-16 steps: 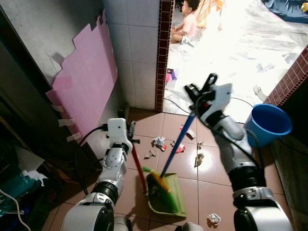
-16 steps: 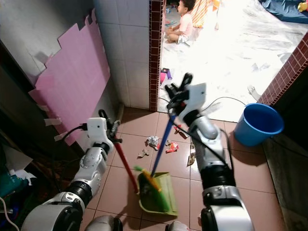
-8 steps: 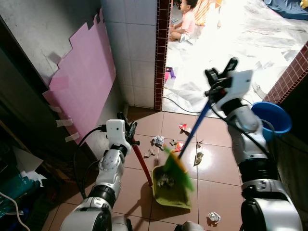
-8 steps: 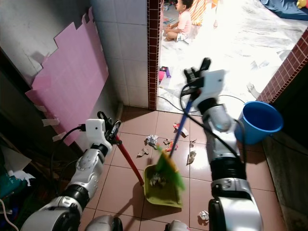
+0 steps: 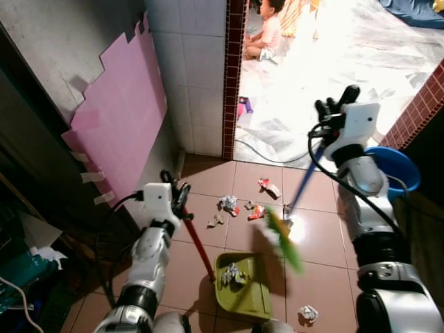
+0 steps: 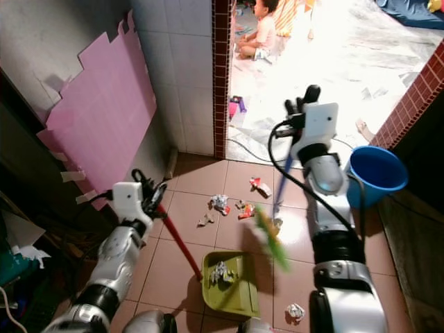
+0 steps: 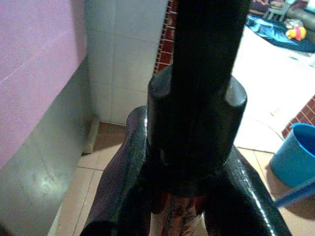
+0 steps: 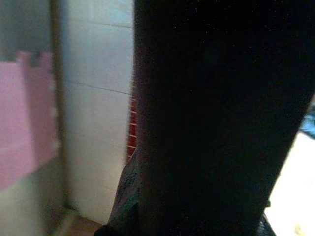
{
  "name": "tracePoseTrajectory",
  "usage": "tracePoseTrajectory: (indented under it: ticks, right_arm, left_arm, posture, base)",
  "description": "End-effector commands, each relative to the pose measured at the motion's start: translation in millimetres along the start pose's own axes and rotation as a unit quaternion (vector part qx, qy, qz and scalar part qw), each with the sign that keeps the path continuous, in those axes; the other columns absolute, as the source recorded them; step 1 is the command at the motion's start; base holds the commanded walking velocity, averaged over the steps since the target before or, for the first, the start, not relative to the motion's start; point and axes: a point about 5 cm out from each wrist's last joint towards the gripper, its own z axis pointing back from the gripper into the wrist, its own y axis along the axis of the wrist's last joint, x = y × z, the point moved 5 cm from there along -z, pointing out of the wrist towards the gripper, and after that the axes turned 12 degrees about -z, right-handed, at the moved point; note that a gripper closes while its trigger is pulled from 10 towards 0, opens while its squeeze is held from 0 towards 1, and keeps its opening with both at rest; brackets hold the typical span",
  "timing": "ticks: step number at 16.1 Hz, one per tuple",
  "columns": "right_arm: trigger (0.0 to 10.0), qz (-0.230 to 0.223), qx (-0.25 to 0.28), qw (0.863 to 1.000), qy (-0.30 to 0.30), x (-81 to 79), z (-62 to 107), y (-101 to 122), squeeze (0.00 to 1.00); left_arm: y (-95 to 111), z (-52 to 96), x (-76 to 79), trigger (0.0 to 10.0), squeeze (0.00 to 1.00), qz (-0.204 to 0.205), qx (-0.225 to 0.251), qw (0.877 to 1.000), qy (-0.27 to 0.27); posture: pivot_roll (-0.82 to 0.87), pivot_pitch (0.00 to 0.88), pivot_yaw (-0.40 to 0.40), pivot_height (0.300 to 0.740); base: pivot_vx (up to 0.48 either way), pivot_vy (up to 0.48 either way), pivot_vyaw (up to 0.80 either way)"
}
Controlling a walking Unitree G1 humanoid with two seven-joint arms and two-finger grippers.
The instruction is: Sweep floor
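Holding the red handle (image 5: 198,241) of the green dustpan (image 5: 243,286) tight in the left gripper (image 5: 177,201). Gripping the blue broom (image 5: 295,208) in the right gripper (image 5: 331,111), bristles lifting just beside the dustpan. Holding some trash (image 5: 231,275) inside already. Leaving wrappers (image 5: 243,206) beyond the dustpan and a paper ball (image 5: 307,315) beside it.

Green dustpan (image 5: 244,288) on a red handle (image 5: 198,241); blue-handled broom (image 5: 300,191) with green-yellow bristles. Blue bucket (image 5: 399,166). Pink sheet (image 5: 121,114) beside white wall tiles (image 5: 198,76), dark-red brick trim. Brown floor tiles (image 5: 326,239) around the dustpan.
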Motion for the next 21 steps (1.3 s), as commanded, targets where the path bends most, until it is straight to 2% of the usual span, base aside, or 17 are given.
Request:
tracePoseTrajectory:
  ticks: [1,2,4,5,7,8,11,14,16,21]
  right_arm:
    - [10.0,0.034,0.027,0.999,-0.002,3.7,0.8,14.0,0.0]
    - [10.0,0.064,0.018,0.998,0.002,5.6,5.8,9.6,0.0]
    - [10.0,0.103,-0.019,0.994,-0.024,13.6,11.0,-3.5,0.0]
    - [10.0,0.112,-0.036,0.993,-0.033,16.1,12.4,-8.9,0.0]
    - [10.0,0.134,-0.095,0.986,-0.021,10.8,17.1,-32.5,0.0]
    - [10.0,0.132,-0.126,0.983,-0.024,11.4,20.8,-44.1,0.0]
    - [10.0,0.068,-0.216,0.971,-0.071,19.7,34.4,-77.5,0.0]
    - [10.0,0.01,-0.28,0.957,-0.077,11.7,48.2,-100.9,0.0]
    - [10.0,-0.036,-0.289,0.953,-0.087,2.9,49.7,-106.5,0.0]
    - [10.0,-0.098,-0.266,0.947,-0.153,6.7,41.1,-105.3,0.0]
  left_arm:
    - [11.8,-1.1,1.9,10.0,0.0,0.001,0.022,1.0,-0.009]
    - [10.6,4.5,3.9,10.0,0.0,-0.01,0.023,1.0,-0.019]
    - [6.7,8.0,3.4,10.0,0.0,-0.008,0.014,1.0,-0.018]
    - [6.5,8.2,3.6,10.0,0.0,-0.006,0.013,1.0,-0.019]
    - [8.3,9.4,4.3,10.0,0.0,-0.008,0.009,1.0,-0.024]
    - [9.6,9.9,2.1,10.0,0.0,-0.017,0.009,1.0,-0.018]
    - [8.4,12.2,-3.3,10.0,0.0,-0.026,0.003,1.0,-0.006]
    - [8.3,14.0,-5.3,10.0,0.0,-0.029,-0.006,1.0,-0.002]
    - [8.6,13.5,-10.1,10.0,0.0,-0.032,-0.013,0.999,0.01]
    - [8.9,13.1,-11.9,10.0,0.0,-0.026,-0.021,0.999,0.019]
  posture:
    - [-0.03,0.0,0.022,0.74]
    - [-0.03,0.0,0.022,0.74]
    - [-0.03,0.0,0.021,0.74]
    - [-0.03,0.0,0.021,0.74]
    - [-0.03,0.0,0.021,0.74]
    - [-0.03,0.0,0.019,0.74]
    - [-0.02,0.0,0.017,0.74]
    - [-0.02,0.0,0.012,0.74]
    - [-0.02,0.0,0.014,0.74]
    - [-0.01,0.0,0.016,0.74]
  base:
    - [0.0,0.0,0.0]
    - [0.0,0.0,0.0]
    - [0.0,0.0,0.0]
    - [0.0,0.0,0.0]
    - [0.0,0.0,0.0]
    - [0.0,0.0,0.0]
    - [0.0,0.0,0.0]
    - [0.0,0.0,0.0]
    - [0.0,0.0,0.0]
    - [0.0,0.0,0.0]
